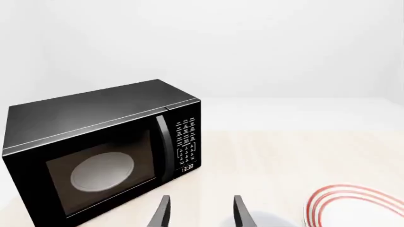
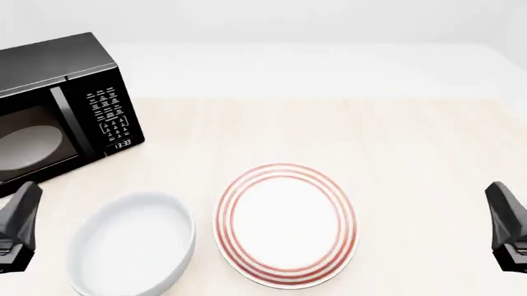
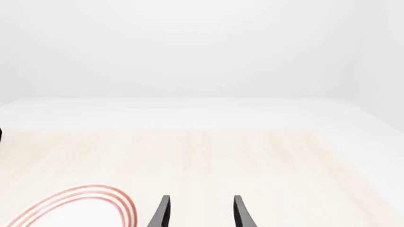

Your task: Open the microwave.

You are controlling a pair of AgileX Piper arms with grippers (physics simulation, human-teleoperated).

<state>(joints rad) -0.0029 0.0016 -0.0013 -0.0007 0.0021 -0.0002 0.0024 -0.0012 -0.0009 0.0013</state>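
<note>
At the far left of the table (image 2: 395, 135) stands the microwave (image 2: 58, 105), upright, door shut, its front angled toward the table's middle. Its vertical handle (image 2: 64, 120) sits between the dark glass door and the keypad; the clock (image 2: 122, 143) is lit, and a pale turntable shows through the glass. Nearer the arms, a white oval dish (image 2: 132, 246) lies just beside a red-ringed plate (image 2: 286, 225), both well apart from the microwave. The left gripper (image 1: 200, 213) hangs short of the microwave, fingers spread, holding nothing. The right gripper (image 3: 200, 213) is likewise parted and empty, over bare table near the plate's rim.
</note>
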